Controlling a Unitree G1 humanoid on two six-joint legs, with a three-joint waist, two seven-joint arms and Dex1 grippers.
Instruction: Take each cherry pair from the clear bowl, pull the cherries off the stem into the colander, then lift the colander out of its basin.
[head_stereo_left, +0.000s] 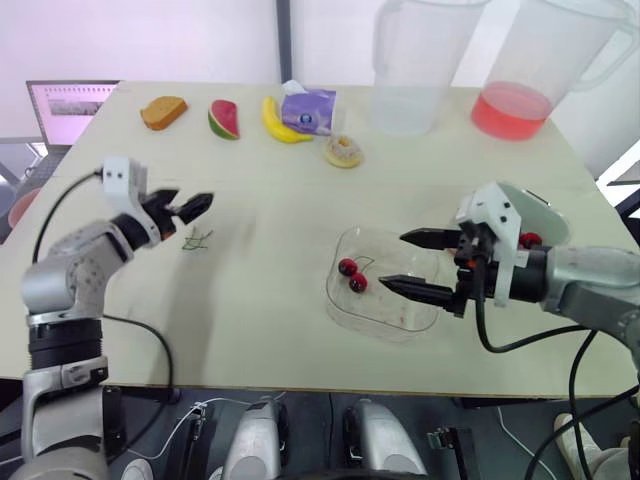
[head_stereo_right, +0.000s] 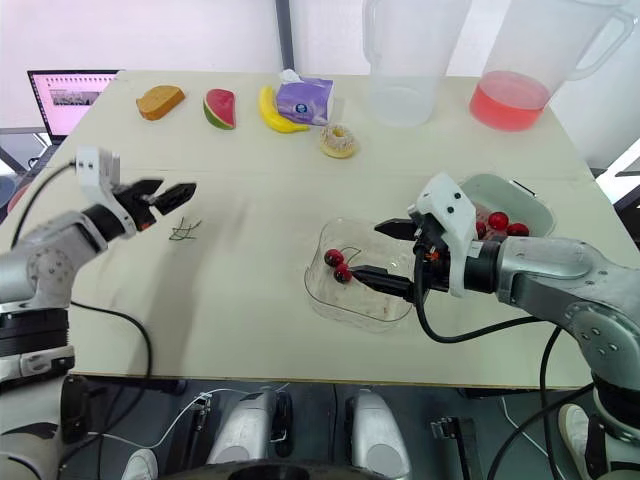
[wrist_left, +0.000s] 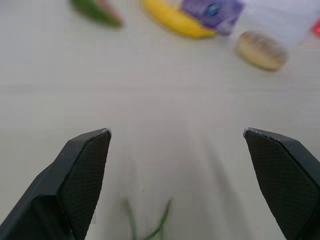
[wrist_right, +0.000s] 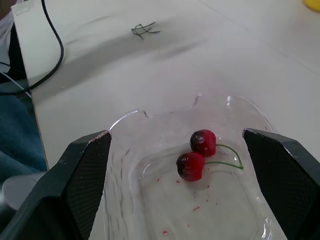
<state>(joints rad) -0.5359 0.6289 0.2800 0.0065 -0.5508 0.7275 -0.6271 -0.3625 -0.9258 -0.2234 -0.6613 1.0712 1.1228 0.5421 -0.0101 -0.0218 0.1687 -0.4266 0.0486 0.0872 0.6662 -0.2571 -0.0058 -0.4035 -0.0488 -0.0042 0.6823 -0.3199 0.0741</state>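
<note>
- Right gripper (head_stereo_left: 395, 260): jaws wide and empty, low over the clear bowl (head_stereo_left: 335, 300). The one cherry pair (head_stereo_left: 351, 275) in the bowl lies just ahead of the fingertips, untouched.
- Left gripper (head_stereo_left: 188, 203): jaws wide and empty. Bare stems (head_stereo_left: 197, 240) lie on the table just below and ahead of them.
- Step in hand, my read: pick up the pair. Go forward and down until the cherries sit between the fingers, then close gently. Round fruit will likely roll or bruise, and a fingertip on the wall may push the light bowl.
- The left jaws are well apart from the bowl and would need to cross over for the pull.
- The right wrist view shows the pair between the two fingers, near the middle, with its stem curving toward one finger and red specks on the bowl floor. The head views make that line-up hard to judge.
- The right eye view adds the colander (head_stereo_right: 527, 197) behind the right jaws, with loose cherries (head_stereo_right: 498, 220) inside.
</note>
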